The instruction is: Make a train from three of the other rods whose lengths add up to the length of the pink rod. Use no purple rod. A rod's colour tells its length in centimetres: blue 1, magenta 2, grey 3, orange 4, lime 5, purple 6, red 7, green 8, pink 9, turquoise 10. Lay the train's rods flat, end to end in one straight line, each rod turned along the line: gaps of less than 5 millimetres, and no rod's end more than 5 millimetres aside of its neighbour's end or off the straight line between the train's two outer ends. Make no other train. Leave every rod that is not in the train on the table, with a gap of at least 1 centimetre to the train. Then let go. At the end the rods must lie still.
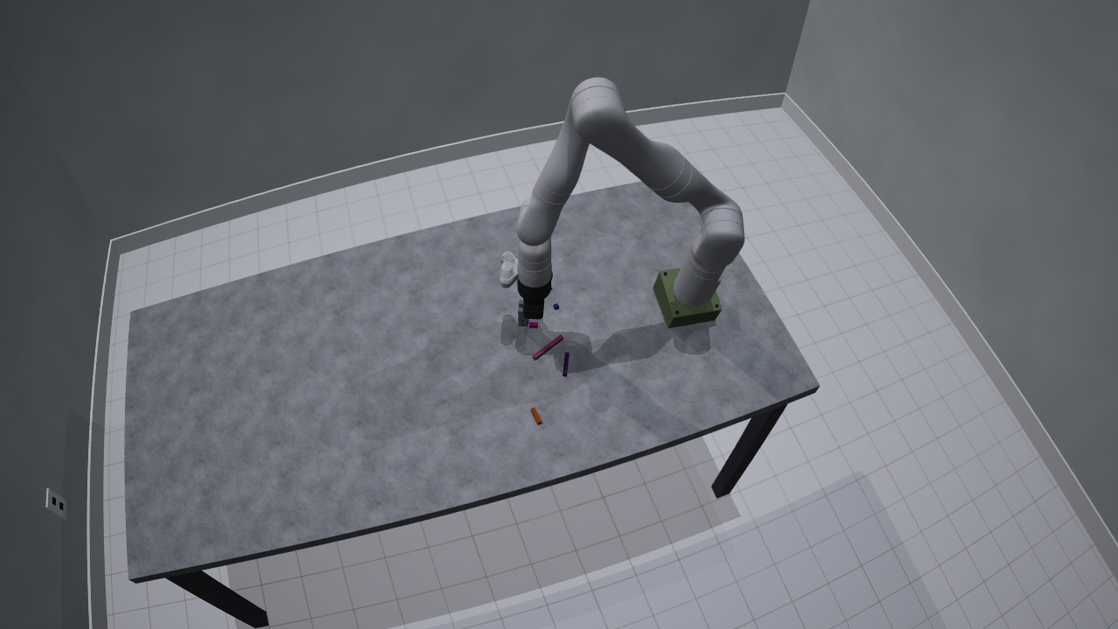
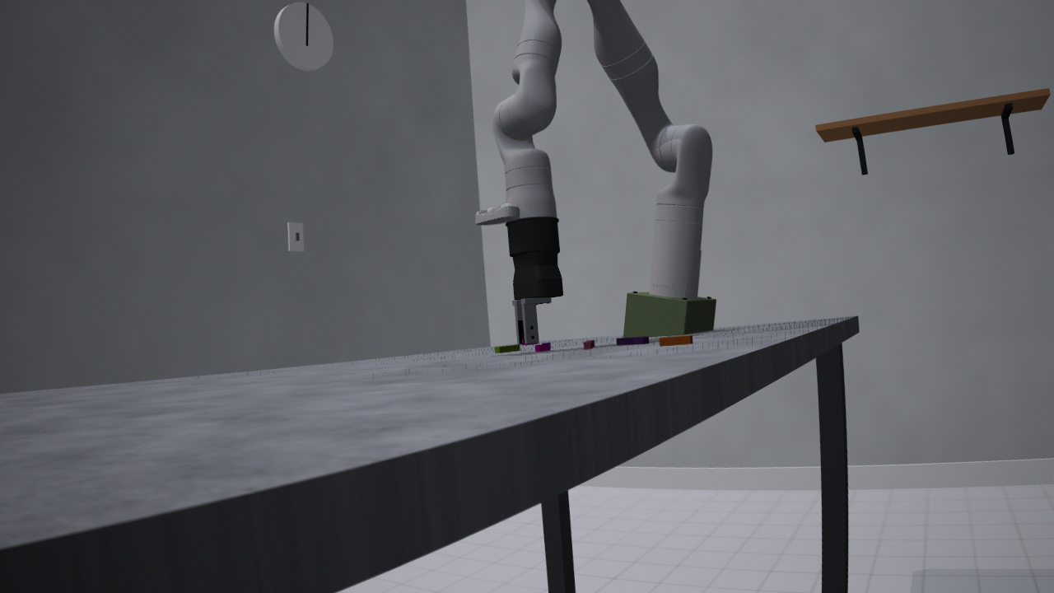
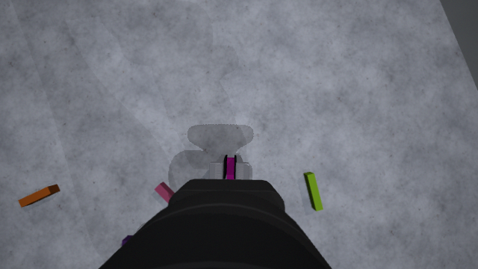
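Observation:
My gripper point(image 1: 523, 321) point(image 2: 526, 342) point(image 3: 230, 163) points down and is shut on a magenta rod point(image 3: 230, 164). It is low at the table; whether the rod touches the top I cannot tell. A second magenta rod point(image 1: 533, 324) point(image 2: 542, 346) lies close beside the fingers, hidden in the wrist view. The lime rod point(image 2: 506, 348) point(image 3: 314, 192) lies on the gripper's other side, hidden in the top view. The pink rod point(image 1: 547, 347) point(image 2: 589, 344) point(image 3: 164, 191) lies slanted nearby. The orange rod point(image 1: 536, 416) point(image 2: 675, 340) point(image 3: 36, 196) lies farther off. A blue rod point(image 1: 555, 307) lies near the gripper.
A purple rod point(image 1: 566, 364) point(image 2: 632, 340) point(image 3: 127, 240) lies beside the pink rod, towards the green arm base point(image 1: 686, 311) point(image 2: 655, 315). The grey table point(image 1: 273, 375) point(image 2: 295, 435) reaches well past the rods on the side away from the base.

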Controlling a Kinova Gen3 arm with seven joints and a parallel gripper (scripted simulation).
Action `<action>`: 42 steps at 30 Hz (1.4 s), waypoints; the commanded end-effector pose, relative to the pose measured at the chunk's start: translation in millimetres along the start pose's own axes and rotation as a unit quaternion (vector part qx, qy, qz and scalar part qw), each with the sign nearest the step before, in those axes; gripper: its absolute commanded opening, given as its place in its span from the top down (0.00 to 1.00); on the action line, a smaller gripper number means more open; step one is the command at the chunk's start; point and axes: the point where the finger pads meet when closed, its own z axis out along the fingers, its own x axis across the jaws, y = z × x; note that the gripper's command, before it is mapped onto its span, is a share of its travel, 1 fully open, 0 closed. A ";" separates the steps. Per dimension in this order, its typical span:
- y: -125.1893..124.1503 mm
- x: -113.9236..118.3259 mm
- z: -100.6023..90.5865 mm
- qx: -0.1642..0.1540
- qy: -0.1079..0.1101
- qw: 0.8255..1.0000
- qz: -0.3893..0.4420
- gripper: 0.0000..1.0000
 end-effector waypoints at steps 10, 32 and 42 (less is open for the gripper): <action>-2.8 0.2 5.1 0.003 0.000 1.000 -0.006 0.76; -2.5 0.2 10.7 0.003 0.000 1.000 -0.006 0.76; -2.5 0.2 10.7 0.003 0.000 1.000 -0.006 0.76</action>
